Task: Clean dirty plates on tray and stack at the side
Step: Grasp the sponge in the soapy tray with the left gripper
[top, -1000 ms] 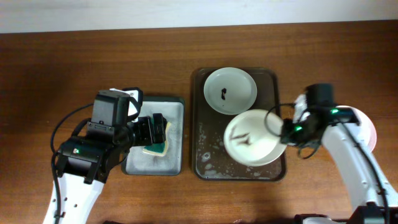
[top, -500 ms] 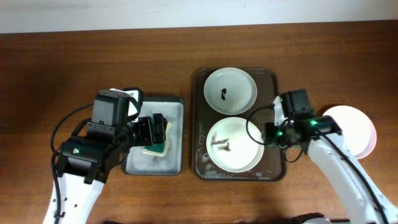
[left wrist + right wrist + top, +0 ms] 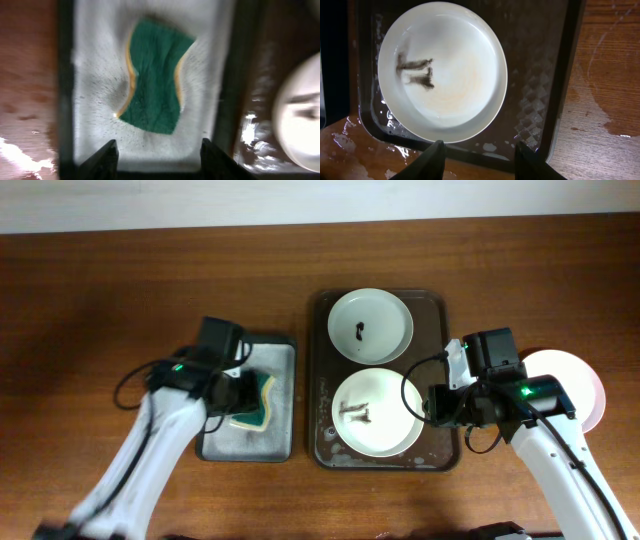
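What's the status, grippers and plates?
Left gripper open over sponge. Right gripper open over near plate, smears showing. Far plate dirty too, both on tray. Nothing in the way.

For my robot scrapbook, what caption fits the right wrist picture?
Open gripper hovers over a smeared white plate on the wet tray.

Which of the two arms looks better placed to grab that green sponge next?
Left. The left gripper, open, hovers right over the green-and-yellow sponge in the small sudsy tray. The right gripper hangs over the smeared white plate on the large dark brown tray, away from the sponge.
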You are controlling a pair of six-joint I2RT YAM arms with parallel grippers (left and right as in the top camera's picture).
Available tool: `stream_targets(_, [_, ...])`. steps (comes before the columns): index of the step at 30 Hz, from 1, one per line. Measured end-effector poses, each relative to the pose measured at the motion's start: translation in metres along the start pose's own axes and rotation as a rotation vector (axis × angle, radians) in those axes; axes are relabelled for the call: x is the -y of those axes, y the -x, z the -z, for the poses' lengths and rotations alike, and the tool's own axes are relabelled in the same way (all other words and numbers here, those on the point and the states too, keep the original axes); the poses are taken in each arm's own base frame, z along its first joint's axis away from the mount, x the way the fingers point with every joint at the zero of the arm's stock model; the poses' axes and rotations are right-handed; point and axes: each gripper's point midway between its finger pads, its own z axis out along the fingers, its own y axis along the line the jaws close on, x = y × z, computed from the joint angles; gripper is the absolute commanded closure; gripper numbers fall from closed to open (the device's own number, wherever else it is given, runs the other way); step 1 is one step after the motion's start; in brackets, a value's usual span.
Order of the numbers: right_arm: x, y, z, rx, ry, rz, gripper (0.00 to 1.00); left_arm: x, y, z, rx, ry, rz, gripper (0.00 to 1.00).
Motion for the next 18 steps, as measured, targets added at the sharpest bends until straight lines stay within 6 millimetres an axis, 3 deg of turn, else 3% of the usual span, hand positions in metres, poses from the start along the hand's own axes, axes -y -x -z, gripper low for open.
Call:
stream_targets(2, [0.000,-0.001,0.000,-0.003,0.002,0.000,0.55,0.000,-0.008,-0.033,-0.090,0.023,-0.004,0.64])
stream_targets(3, [0.000,-0.002,0.000,-0.008,0.002,-0.001,0.55,0.002,-0.009,-0.046,-0.115,0.022,-0.006,0.70])
stream_targets(7, [-0.001,-0.003,0.000,-0.011,0.008,-0.002,0.55,0.008,0.001,-0.080,-0.124,0.008,-0.004,0.80])
stream_targets(9, [-0.001,-0.003,0.000,-0.013,0.008,-0.002,0.55,0.009,0.002,-0.095,-0.133,0.010,-0.004,1.00])
stream_targets(16, [-0.001,-0.007,0.000,-0.031,0.005,-0.006,0.55,0.009,0.003,-0.101,-0.148,0.016,-0.003,1.00])
stream_targets(17, [-0.001,-0.008,0.000,-0.031,0.005,-0.006,0.55,0.009,0.003,-0.099,-0.157,0.019,-0.003,0.64])
stream_targets(18, [-0.001,-0.008,0.000,-0.031,0.005,-0.006,0.55,0.009,0.002,-0.095,-0.170,0.023,-0.002,0.42])
